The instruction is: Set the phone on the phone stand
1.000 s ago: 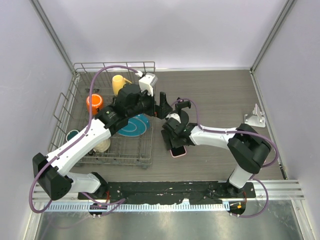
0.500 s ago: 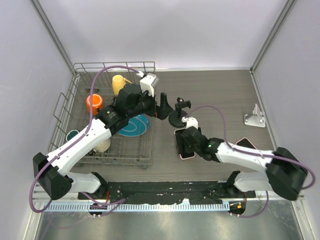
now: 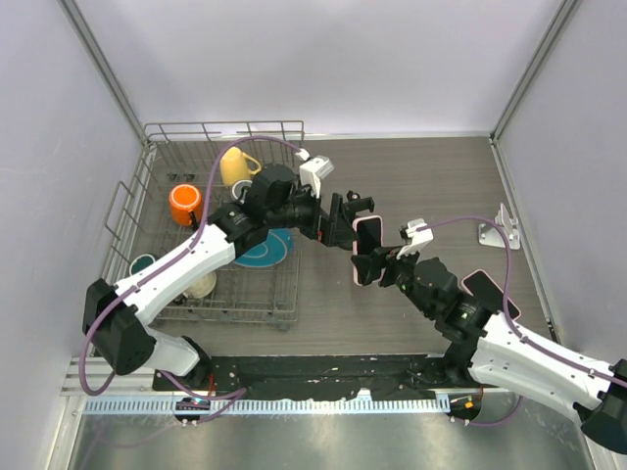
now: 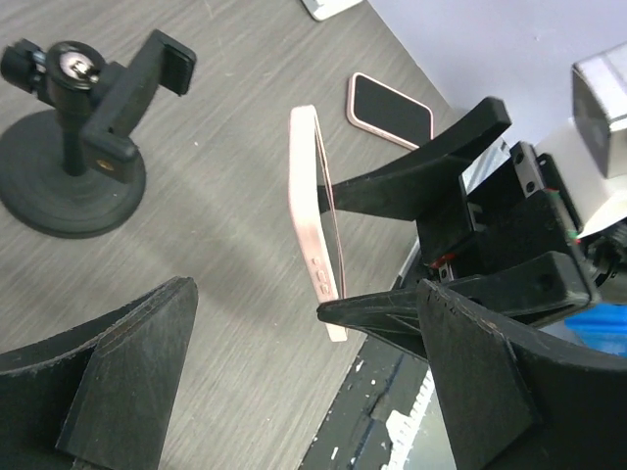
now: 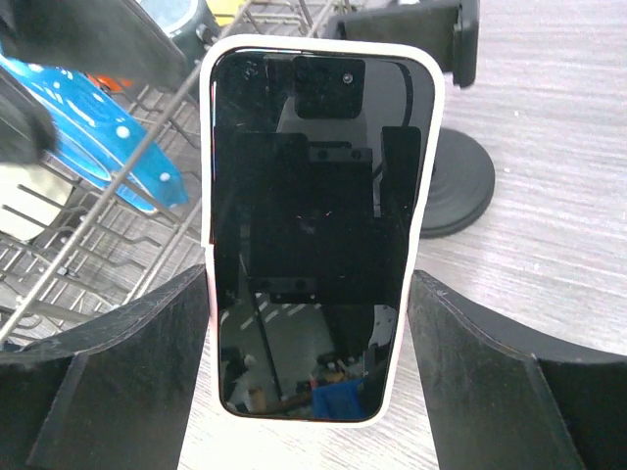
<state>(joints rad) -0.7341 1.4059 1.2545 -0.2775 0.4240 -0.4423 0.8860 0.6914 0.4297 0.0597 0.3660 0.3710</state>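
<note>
The phone (image 3: pixel 365 249), black screen in a pink-white case, is held upright off the table in my right gripper (image 3: pixel 372 262), which is shut on its side edges. In the right wrist view the phone (image 5: pixel 313 225) fills the middle between the fingers (image 5: pixel 108 382). The black phone stand (image 3: pixel 359 205) stands just behind it; its disc base (image 5: pixel 458 186) and clamp (image 5: pixel 411 29) show past the phone. My left gripper (image 3: pixel 336 215) is open and empty beside the stand. Its wrist view shows the stand (image 4: pixel 73 147) at upper left and the phone (image 4: pixel 315 245) edge-on.
A wire dish rack (image 3: pixel 147 196) at the left holds a yellow mug (image 3: pixel 233 164), an orange cup (image 3: pixel 183 204) and a blue plate (image 3: pixel 263 247). A second phone (image 3: pixel 480 284) lies flat on the table under my right arm. A white bracket (image 3: pixel 498 231) stands at the right.
My right gripper has lifted the phone off the table and turned it upright near the stand. My left gripper has moved right, close to the stand.
</note>
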